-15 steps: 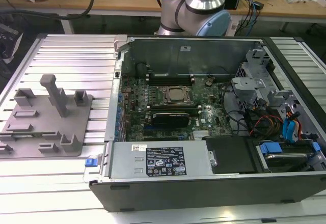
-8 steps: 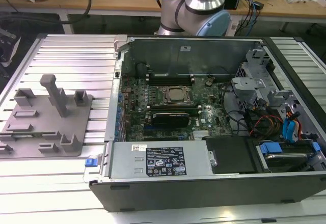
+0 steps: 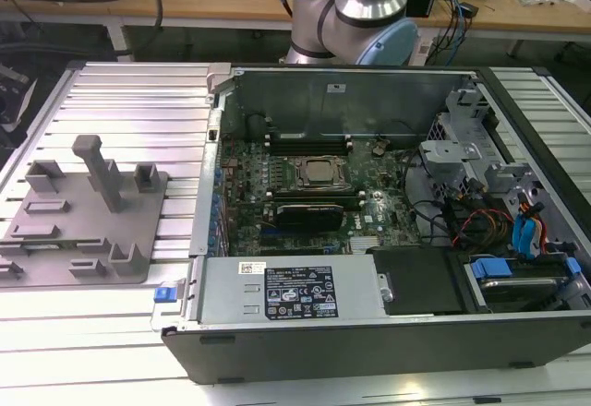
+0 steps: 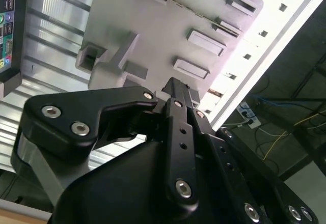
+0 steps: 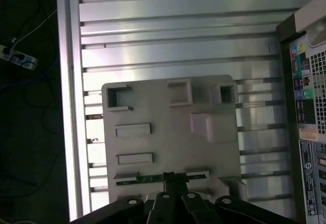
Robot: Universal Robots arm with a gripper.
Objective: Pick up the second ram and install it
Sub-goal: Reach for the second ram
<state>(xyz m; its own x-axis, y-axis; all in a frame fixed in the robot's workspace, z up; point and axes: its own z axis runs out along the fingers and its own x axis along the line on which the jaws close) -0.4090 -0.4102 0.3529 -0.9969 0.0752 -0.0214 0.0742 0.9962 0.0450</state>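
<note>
Harsh glare on the ribbed table [image 5: 178,56], dark surroundings, soft focus

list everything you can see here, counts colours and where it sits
ram stick: one, green, in a slot of the holder tray, right at the gripper
holder tray: one, grey, on the table at the exterior view's left
table: one, silver, slotted, under everything
computer case: one, black and grey, open, beside the tray
motherboard: one, green, inside the case
cpu socket: one, silver, mid-motherboard
black card: one, just in front of the socket
power supply: one, grey, labelled, at the case's near wall
robot arm: one, silver and pale blue, behind the case
gripper: one, black, over the tray
</note>
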